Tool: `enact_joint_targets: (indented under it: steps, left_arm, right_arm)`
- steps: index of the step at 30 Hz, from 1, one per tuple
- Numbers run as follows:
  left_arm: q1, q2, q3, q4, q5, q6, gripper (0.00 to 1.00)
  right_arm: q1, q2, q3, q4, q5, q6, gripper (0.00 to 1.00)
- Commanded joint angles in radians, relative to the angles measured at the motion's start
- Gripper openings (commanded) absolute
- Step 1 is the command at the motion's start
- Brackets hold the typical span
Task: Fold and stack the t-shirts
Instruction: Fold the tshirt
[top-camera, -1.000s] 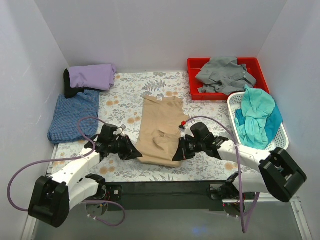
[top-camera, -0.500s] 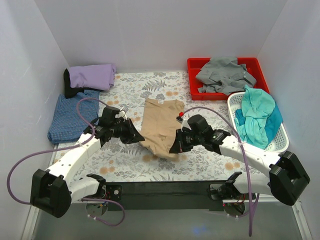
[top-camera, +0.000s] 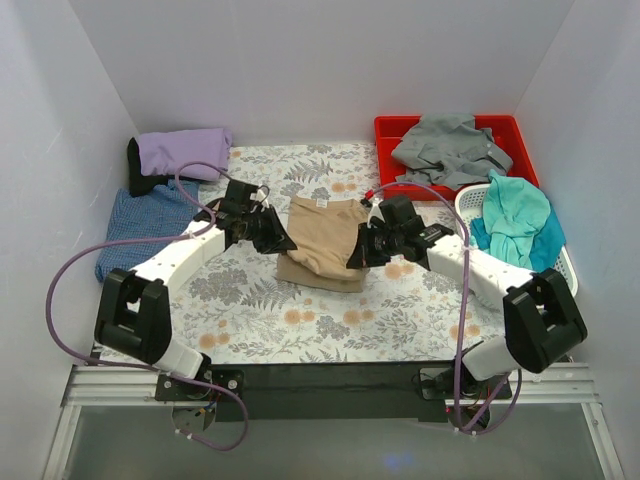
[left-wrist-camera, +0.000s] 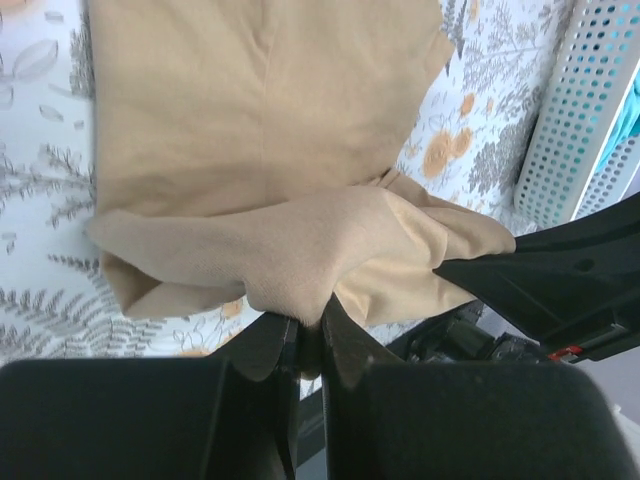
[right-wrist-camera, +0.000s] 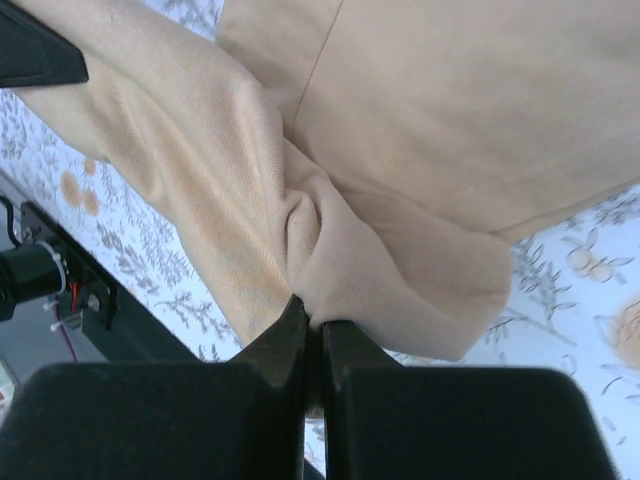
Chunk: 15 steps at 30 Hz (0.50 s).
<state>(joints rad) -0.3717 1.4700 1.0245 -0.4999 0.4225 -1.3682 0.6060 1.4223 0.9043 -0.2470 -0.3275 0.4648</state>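
Left wrist, tan t-shirt (left-wrist-camera: 250, 130) fold, left claw (left-wrist-camera: 310, 332) half-hidden

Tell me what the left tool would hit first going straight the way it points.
The tan t-shirt: the left tool is shut on a bunched fold, and the flat rest of it lies directly ahead. The right tool sits to one side, probably just off that line.

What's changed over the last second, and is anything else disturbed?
Left gripper and right gripper, both shut on the near hem of the tan t-shirt, carried it away from the bases toward the collar, folding it over. Nothing let go. Lavender t-shirt, blue t-shirt, grey t-shirt in the red tray and teal t-shirt in the white basket stayed put.
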Motion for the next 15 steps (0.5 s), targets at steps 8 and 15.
enact_joint_targets:
  steps: [8, 15]
  left_arm:
    - [0.06, 0.217, 0.202, 0.07, 0.027, 0.072, 0.0]
    - [0.089, 0.4, 0.353, 0.121, 0.096, 0.083, 0.0]
  right_arm:
    - [-0.116, 0.217, 0.232, -0.008, -0.096, -0.109, 0.01]
    - [-0.161, 0.371, 0.372, -0.021, -0.156, -0.146, 0.01]
